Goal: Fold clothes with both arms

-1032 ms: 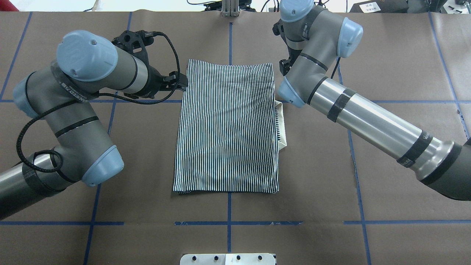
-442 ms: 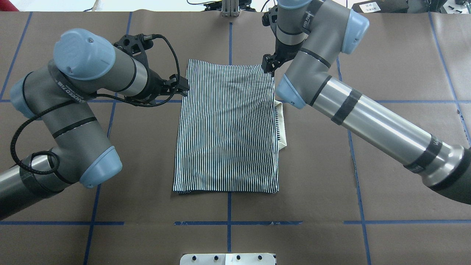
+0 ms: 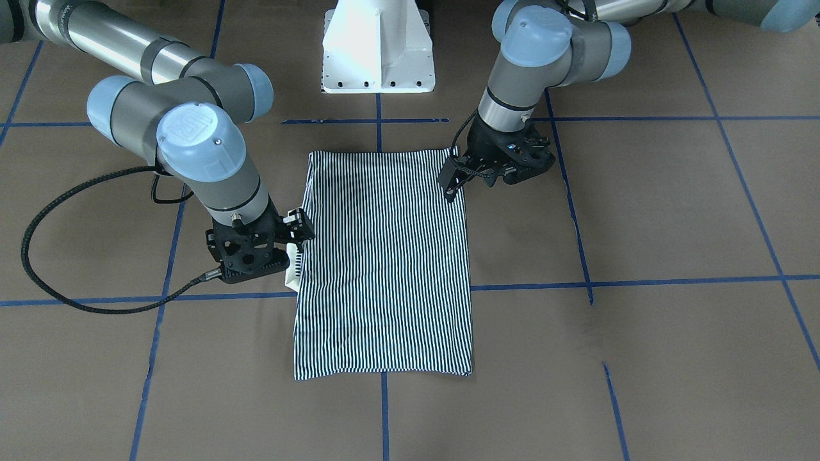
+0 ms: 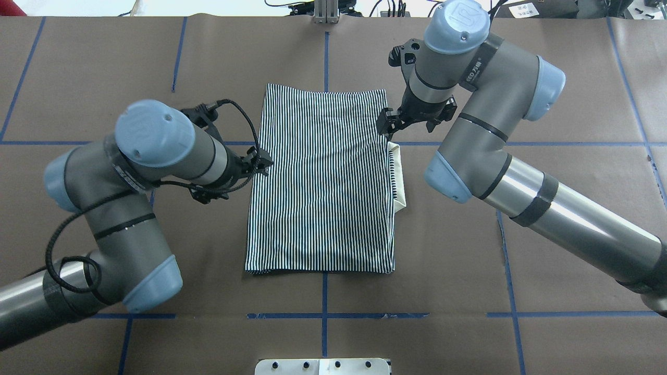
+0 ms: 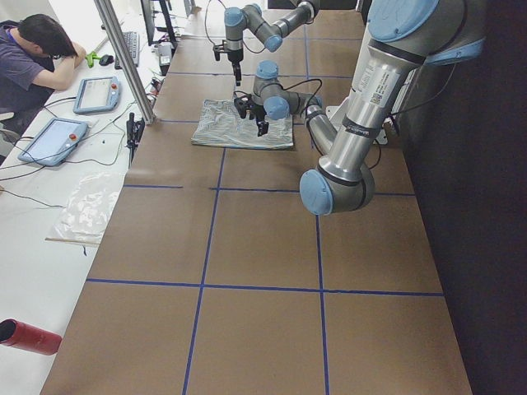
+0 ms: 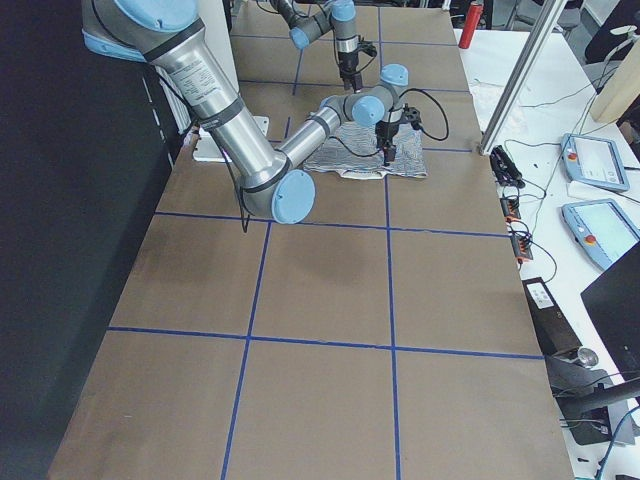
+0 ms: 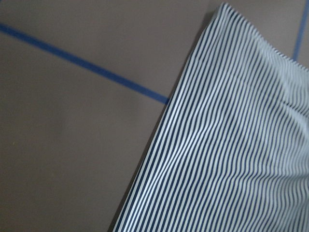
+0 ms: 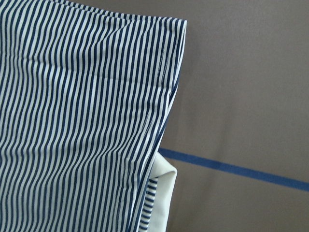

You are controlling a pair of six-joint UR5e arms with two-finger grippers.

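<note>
The striped polo shirt [image 4: 323, 177] lies flat on the table, folded into a tall rectangle. Its cream collar [image 4: 398, 177] pokes out at the right edge. My left gripper [image 4: 260, 160] hovers at the shirt's left edge, about midway along, open and empty. My right gripper [image 4: 386, 122] hovers at the right edge just beyond the collar, open and empty. In the front-facing view the shirt [image 3: 384, 269] lies between the left gripper [image 3: 451, 182] and the right gripper [image 3: 299, 227]. The left wrist view [image 7: 231, 159] and right wrist view [image 8: 72, 121] show only the shirt's edges, no fingers.
The table is brown paper with a blue tape grid. The white pedestal base [image 3: 378, 45] stands at the robot's side of the table. An operator [image 5: 33, 49] and tablets [image 5: 99, 92] are at the far side bench, and a red cylinder [image 5: 29, 336] lies off the table.
Both grippers have moved toward the robot along the shirt's side edges, the right one after first reaching the far right corner. The shirt has not moved.
</note>
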